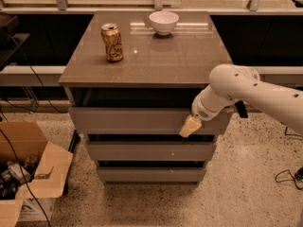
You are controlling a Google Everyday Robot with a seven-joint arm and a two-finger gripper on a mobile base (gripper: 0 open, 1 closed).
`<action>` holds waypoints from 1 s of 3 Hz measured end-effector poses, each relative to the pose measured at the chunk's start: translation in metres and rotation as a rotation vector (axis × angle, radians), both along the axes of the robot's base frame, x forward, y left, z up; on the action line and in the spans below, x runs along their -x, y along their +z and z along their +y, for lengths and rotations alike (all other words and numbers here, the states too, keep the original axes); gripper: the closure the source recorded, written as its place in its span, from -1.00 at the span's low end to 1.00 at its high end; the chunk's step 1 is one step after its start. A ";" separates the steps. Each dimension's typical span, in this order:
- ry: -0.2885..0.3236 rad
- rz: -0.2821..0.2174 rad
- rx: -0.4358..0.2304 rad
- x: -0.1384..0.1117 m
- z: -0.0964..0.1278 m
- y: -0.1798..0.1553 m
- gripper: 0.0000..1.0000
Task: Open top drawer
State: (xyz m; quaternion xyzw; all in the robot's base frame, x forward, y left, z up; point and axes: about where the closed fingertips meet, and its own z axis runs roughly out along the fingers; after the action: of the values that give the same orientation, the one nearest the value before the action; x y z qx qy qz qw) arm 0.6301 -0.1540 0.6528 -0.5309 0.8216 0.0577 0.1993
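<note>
The wide grey-brown top drawer (137,120) looks partly pulled out, and more travel seems left. The cream-tipped tool (190,126) rests against its right front. Whether the tool is clenched cannot be told.

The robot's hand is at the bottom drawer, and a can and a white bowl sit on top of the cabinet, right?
Not the bottom one. In the camera view the hand is at the right end of the front of the top drawer. The can and the white bowl do sit on the cabinet top.
</note>
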 end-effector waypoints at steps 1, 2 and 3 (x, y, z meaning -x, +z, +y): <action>0.000 0.000 0.000 0.000 0.000 0.001 -0.91; 0.000 0.000 0.000 0.000 0.000 0.001 -1.00; 0.017 0.069 0.034 0.022 -0.010 -0.011 -0.67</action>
State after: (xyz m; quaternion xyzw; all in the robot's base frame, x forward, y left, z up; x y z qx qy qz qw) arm 0.6085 -0.1644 0.6422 -0.5389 0.8243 0.0640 0.1614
